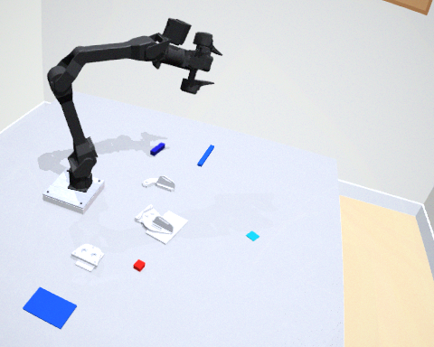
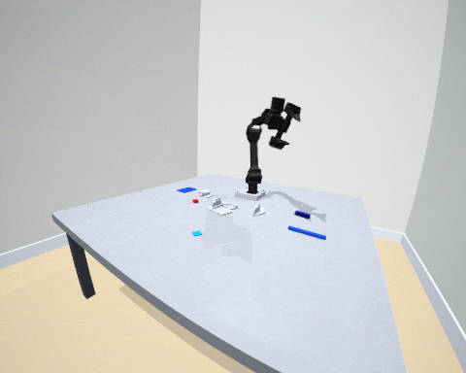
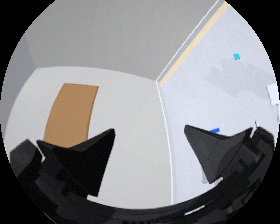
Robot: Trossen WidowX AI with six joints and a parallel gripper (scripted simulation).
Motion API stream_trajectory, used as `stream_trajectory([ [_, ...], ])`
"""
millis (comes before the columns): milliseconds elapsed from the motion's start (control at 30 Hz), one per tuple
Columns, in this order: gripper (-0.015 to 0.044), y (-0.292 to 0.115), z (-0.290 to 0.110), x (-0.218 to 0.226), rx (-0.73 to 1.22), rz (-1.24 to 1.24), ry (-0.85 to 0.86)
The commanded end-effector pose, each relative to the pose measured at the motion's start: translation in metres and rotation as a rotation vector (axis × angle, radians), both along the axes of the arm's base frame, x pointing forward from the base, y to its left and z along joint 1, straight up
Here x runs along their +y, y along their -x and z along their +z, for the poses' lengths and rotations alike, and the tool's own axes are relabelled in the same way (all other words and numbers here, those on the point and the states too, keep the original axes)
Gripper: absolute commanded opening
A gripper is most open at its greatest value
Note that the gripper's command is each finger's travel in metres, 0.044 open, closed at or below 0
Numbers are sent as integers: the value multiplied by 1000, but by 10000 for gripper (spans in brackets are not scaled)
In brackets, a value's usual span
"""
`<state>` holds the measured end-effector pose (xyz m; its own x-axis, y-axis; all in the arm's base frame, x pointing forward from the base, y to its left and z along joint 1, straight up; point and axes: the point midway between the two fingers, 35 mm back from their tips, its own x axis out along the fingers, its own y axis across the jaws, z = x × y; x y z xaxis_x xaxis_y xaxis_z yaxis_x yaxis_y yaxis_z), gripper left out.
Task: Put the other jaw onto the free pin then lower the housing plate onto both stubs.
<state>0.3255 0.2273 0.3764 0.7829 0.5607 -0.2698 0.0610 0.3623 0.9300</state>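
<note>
Top view: the black, angular end effector (image 1: 209, 67) (image 2: 287, 127) (image 3: 151, 131) spreads its pointed fingers wide, gripping nothing.

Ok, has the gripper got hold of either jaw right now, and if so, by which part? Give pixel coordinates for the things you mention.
Nothing is held: the gripper (image 1: 212, 66) (image 2: 293, 130) (image 3: 151, 131) is open, up above the table. The loose jaw (image 1: 165, 182) (image 2: 259, 211) lies on the table.

The brown panel (image 1: 409, 4) (image 3: 70, 114) was cut off by the top view's upper edge; the free pin (image 1: 149, 216) was too small to verify.
</note>
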Motion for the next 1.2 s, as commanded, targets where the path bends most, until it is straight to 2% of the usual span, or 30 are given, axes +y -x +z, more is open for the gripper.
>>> stream_trajectory([
  [0, 440, -7, -42, -6, 78, 2, 142],
  [567, 440, 5, -165, -41, 363, 112, 580],
  [1167, 440, 64, -262, -103, 761, 368, 959],
])
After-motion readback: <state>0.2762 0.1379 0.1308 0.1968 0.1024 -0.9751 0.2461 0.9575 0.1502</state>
